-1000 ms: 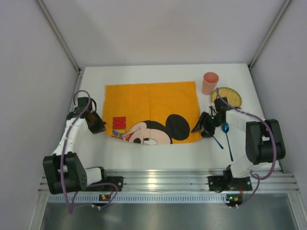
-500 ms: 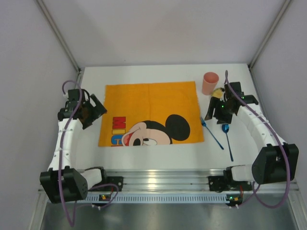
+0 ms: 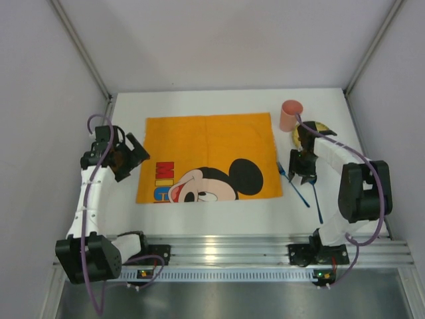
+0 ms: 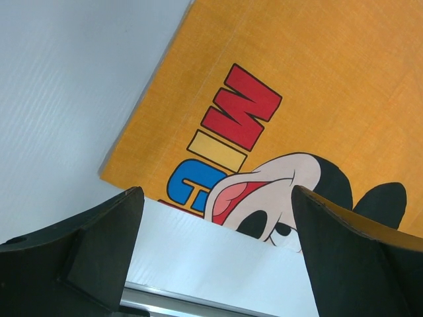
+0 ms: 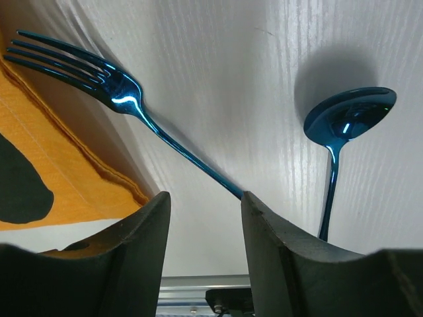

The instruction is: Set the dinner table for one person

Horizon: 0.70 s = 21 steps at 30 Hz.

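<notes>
Three pale grey walls [image 3: 226, 40] box in the dinner table [image 3: 219, 106], a large, flat, plain white rectangular top with a faint ribbed grain in the wrist views and a ridged aluminium rail [image 3: 226, 249] along its near edge. Spread flat on the middle of that top lies the orange woven cloth [image 3: 209, 143], printed with a cartoon mouse's face and blocky red, yellow and blue letters, its hem slightly frayed. Just off the cloth's far right corner stands a pink, smooth, tapered cup [image 3: 290, 114], upright, and right of the cup a round yellow plate [image 3: 321, 126] shows partly from under the right arm. Beside the cloth's right edge lies a glossy blue metal fork [image 5: 125, 99], tines touching or nearly touching the hem, handle running away at a slant. Farther right of the cloth lies a mirror-bright blue metal spoon [image 5: 347, 119], apart from the fork. Over both hangs the right gripper [image 5: 201, 198], jaws parted and holding nothing. Off the cloth's left edge the left gripper [image 4: 218, 198] stands with jaws spread wide, also empty.
</notes>
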### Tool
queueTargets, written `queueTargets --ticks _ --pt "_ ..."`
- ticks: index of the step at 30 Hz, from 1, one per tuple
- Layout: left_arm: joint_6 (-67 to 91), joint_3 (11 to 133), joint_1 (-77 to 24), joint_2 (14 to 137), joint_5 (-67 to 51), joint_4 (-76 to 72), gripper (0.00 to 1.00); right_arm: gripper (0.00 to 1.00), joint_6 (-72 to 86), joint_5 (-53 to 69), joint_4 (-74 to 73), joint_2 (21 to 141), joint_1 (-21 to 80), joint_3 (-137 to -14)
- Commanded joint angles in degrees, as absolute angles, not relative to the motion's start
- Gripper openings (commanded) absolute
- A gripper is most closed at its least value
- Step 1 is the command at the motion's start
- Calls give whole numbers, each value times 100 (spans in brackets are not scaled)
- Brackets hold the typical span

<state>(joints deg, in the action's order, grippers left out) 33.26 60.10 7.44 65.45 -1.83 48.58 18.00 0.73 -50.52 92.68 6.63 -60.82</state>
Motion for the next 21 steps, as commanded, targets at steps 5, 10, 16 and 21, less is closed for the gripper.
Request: queueTargets --ticks 5,10,16,21 --pt "3296 5783 756 6346 -193 4878 99 48 1837 -272 -4711 9887 1133 -6451" --pt "3261 5810 765 6354 -167 4939 99 37 1960 -413 -4527 10361 1231 -6539" --pt "3208 5748 747 6328 -176 5001 98 5 1960 -667 -4438 10757 1230 -6557" --pt "3208 5748 721 6372 -220 4975 98 0 1978 -1079 -4543 10609 1239 -6556"
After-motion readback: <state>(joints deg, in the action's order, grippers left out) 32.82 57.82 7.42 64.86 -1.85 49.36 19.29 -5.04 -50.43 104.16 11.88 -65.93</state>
